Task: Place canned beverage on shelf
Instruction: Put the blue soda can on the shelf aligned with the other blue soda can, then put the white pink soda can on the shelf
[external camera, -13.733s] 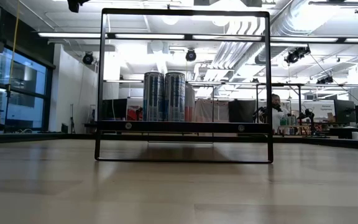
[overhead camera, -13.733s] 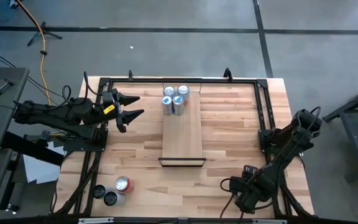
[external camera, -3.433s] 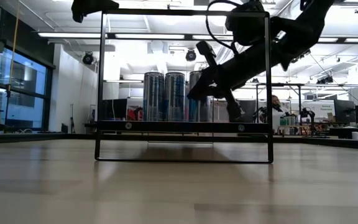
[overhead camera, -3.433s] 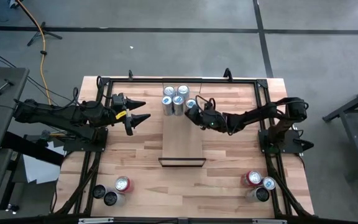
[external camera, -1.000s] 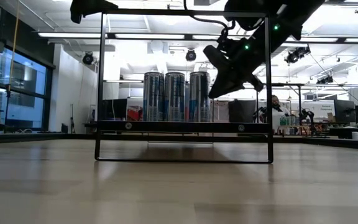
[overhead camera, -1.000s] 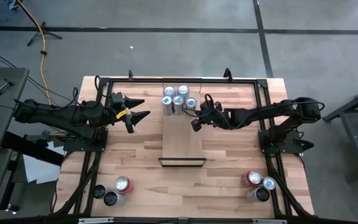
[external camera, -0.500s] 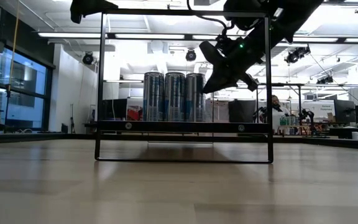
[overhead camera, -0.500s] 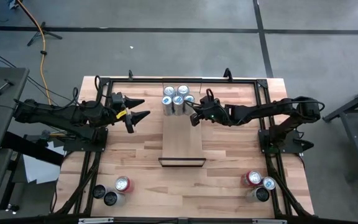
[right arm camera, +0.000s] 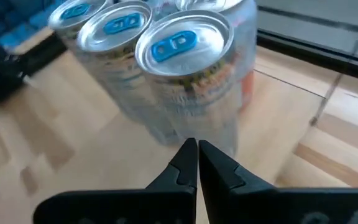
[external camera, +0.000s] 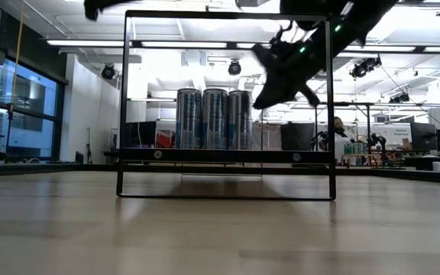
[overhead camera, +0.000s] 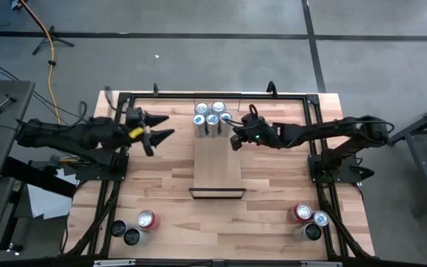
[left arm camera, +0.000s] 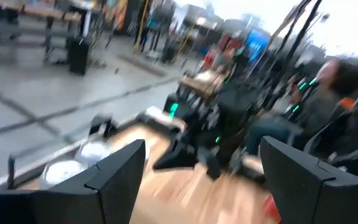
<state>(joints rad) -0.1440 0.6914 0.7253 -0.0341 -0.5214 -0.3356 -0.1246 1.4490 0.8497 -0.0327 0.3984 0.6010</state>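
The right end effector [overhead camera: 233, 140], its fingers pressed together and holding nothing, hovered just beside the cluster of tall silver beverage cans with blue-marked tops [overhead camera: 212, 119], which stood upright at the far end of the long narrow light-wood shelf with a thin black metal frame [overhead camera: 217, 167]. The nearest can [right arm camera: 188, 68] lay straight ahead of the closed fingertips [right arm camera: 190, 152] in the right wrist view, its long axis vertical, with a small gap between tip and can wall as far as could be judged. The right arm was plainly the nearer one; the left end effector [overhead camera: 156, 126], fingers spread apart and empty, hung over the butcher-block table [overhead camera: 273, 193] well to the left of the shelf. The shelf plank in front of the cans was bare. More cans, red-topped and dark-topped, stood on the table at its near left corner [overhead camera: 134, 228] and near right corner [overhead camera: 306, 219]. The low view showed the cans [external camera: 215, 118] standing side by side inside the black frame.
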